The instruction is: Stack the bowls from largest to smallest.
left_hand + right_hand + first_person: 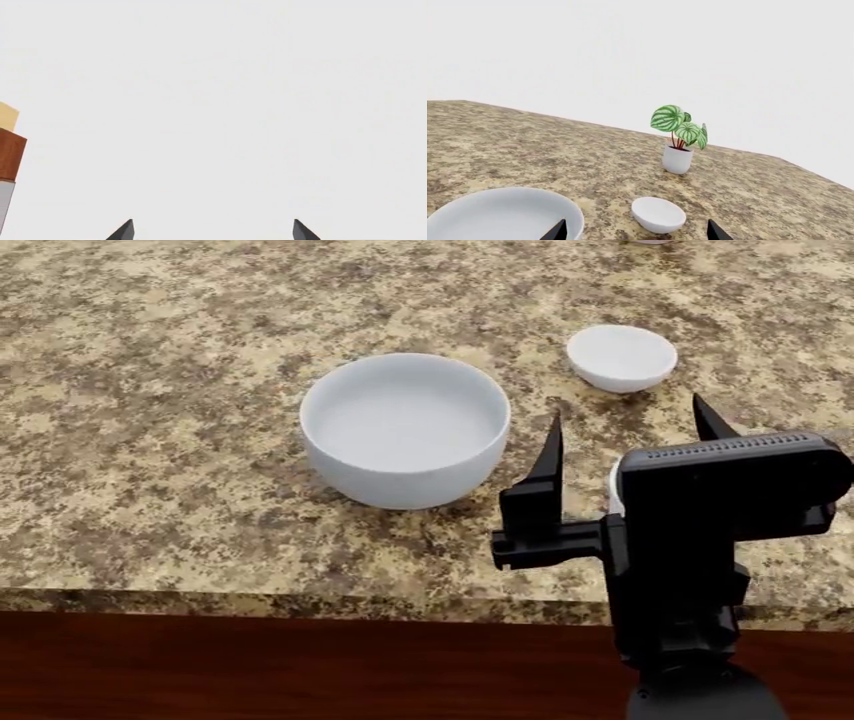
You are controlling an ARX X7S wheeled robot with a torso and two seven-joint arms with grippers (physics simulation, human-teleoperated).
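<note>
On the speckled granite counter [160, 390] stands the large round white bowl [404, 428] [500, 215]. Beyond it to the right sits a small shallow white bowl [622, 357] [658, 214]. My right gripper [627, 415] [637, 232] hovers open near the counter's front right, right of the large bowl and in front of the small one, holding nothing. A white sliver [615, 487] shows behind its body; the rest of that object is hidden. My left gripper [213, 231] is open and empty, facing blank white background, and is outside the head view.
A white pot with a red-and-green plant [678, 157] stands far back on the counter. The counter's front edge drops to dark wood cabinetry [267, 660]. A tan and brown block [10, 150] shows at the border of the left wrist view.
</note>
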